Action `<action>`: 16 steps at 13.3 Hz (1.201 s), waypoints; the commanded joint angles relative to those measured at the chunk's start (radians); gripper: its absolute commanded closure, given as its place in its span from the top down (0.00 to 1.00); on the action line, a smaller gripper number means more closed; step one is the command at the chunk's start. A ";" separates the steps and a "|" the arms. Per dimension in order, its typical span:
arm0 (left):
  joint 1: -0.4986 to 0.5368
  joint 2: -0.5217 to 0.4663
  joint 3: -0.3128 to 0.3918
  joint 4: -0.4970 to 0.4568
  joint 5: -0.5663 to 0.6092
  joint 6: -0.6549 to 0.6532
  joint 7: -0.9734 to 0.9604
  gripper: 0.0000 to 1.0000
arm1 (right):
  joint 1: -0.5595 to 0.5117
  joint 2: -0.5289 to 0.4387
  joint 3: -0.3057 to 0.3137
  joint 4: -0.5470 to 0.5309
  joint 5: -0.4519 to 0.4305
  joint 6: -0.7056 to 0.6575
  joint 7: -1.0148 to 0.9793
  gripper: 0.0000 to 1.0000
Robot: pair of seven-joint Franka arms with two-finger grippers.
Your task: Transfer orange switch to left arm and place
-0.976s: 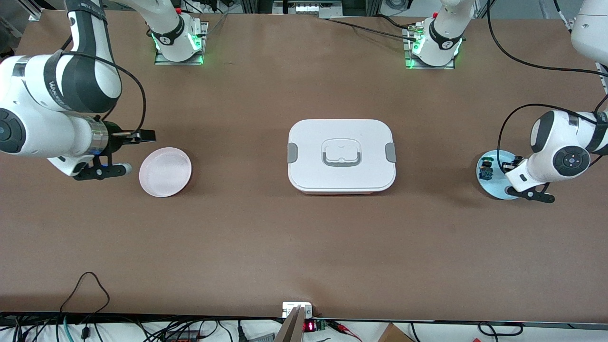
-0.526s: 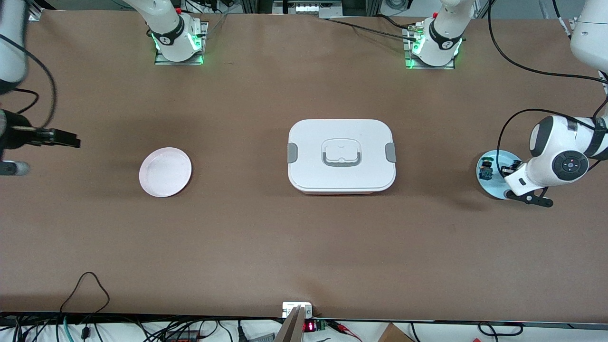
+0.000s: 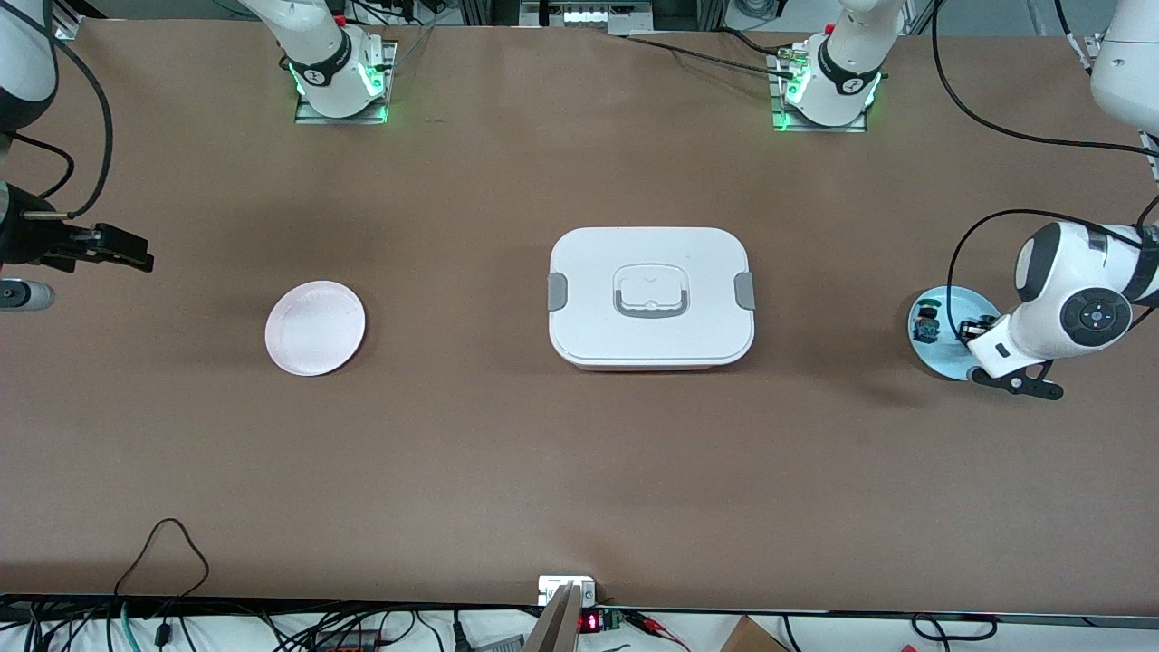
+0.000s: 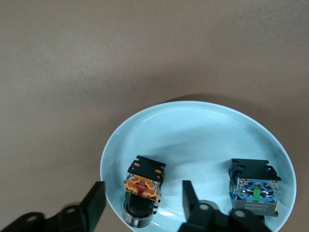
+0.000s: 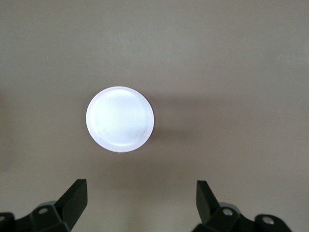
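Although the left arm's white wrist covers part of the pale blue plate [image 3: 933, 349] in the front view, the left wrist view shows what lies on it: the orange switch [image 4: 142, 191] and, apart from it on the same plate, a switch with a blue body [image 4: 255, 192]. The left gripper [image 4: 142, 205] hangs over the plate at the left arm's end of the tabletop [image 3: 579, 471], its fingers parted on either side of the orange switch without touching it; the switch's cap end is just inside the edge of that view. The white box [image 3: 650, 297] sits mid-tabletop, lid on. Nearer the right arm's end lies a pale pink plate [image 3: 315, 328]. The right gripper [image 5: 142, 200] waits, spread wide, over bare tabletop beside that plate; in the front view it is largely cut off at the edge.
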 commanded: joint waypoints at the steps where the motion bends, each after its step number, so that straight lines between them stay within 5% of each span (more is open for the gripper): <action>1: 0.011 -0.032 -0.023 0.040 0.002 -0.043 0.052 1.00 | -0.004 -0.092 0.005 -0.118 -0.009 0.047 0.017 1.00; 5: 0.010 -0.060 -0.046 0.193 -0.120 -0.156 0.151 1.00 | -0.004 -0.089 0.005 -0.111 -0.005 0.044 0.051 1.00; 9: 0.005 -0.071 -0.202 0.397 -0.131 -0.487 0.184 1.00 | -0.007 -0.089 0.002 -0.105 -0.005 0.041 0.053 1.00; 12: 0.005 -0.088 -0.313 0.492 -0.148 -0.609 0.179 1.00 | -0.004 -0.086 0.005 -0.076 -0.006 0.041 0.042 1.00; 16: -0.093 -0.253 -0.284 0.493 -0.298 -0.686 0.178 1.00 | -0.004 -0.086 0.005 -0.072 -0.006 0.041 0.053 1.00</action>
